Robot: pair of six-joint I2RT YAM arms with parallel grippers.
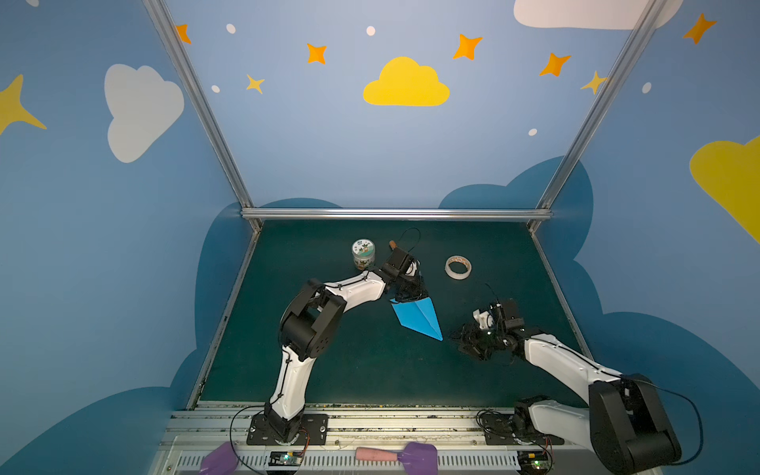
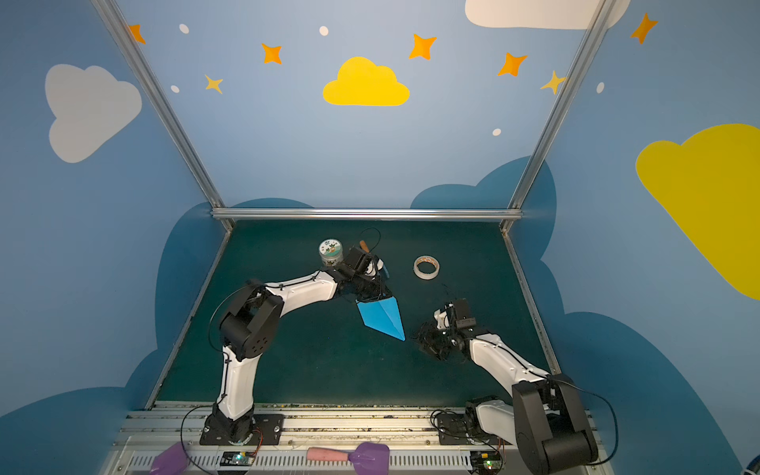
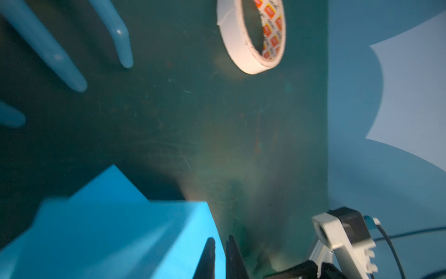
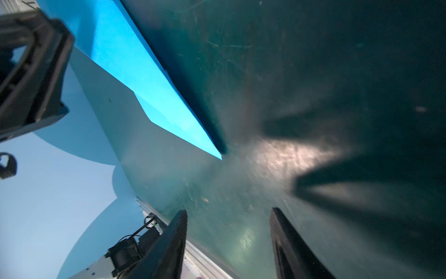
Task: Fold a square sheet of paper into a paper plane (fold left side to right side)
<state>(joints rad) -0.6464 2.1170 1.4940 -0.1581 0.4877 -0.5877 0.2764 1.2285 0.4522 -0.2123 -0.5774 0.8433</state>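
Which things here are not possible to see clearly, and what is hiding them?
1. The fork: in both top views the left gripper covers most of it; the left wrist view blurs its prongs and the picture's edge cuts them off.
2. The paper plane: its wide end is hidden under the left gripper in both top views.
3. The jar: its label is too small to read in both top views.
4. The right gripper: its fingers are lost against the dark mat in both top views.

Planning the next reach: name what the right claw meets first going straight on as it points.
Probably the bare green mat, just short of the paper plane's pointed tip, since the right claw looks tilted down. Depth is unclear; the tip could come first.
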